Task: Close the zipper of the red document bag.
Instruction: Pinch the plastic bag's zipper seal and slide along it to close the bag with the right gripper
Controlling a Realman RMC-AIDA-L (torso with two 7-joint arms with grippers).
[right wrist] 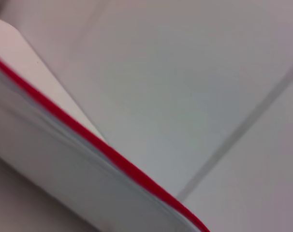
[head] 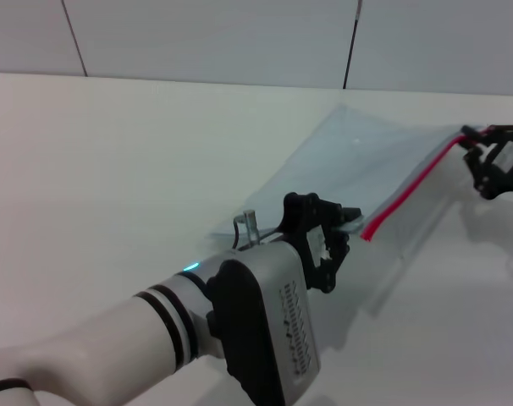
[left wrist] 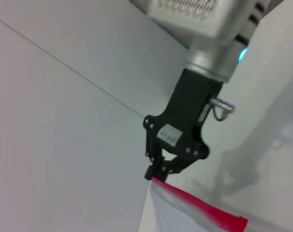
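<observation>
The red document bag [head: 350,161] is held slantwise above the white table by both my grippers, translucent pale blue. The zipper [head: 413,182] is the thin red strip along its right long edge. My left gripper [head: 348,222] is at the bag's near corner, beside the near end of the strip, shut on the bag's edge. My right gripper [head: 472,135] is at the far end of the strip. In the left wrist view the right gripper [left wrist: 153,174] is pinched shut on the far tip of the zipper [left wrist: 199,205]. The right wrist view shows only the zipper [right wrist: 88,137] running along the bag [right wrist: 50,159].
The white table [head: 113,169] stretches to the left of the bag. A pale tiled wall [head: 214,34] with dark seams rises behind the table's far edge. My left forearm fills the lower middle of the head view.
</observation>
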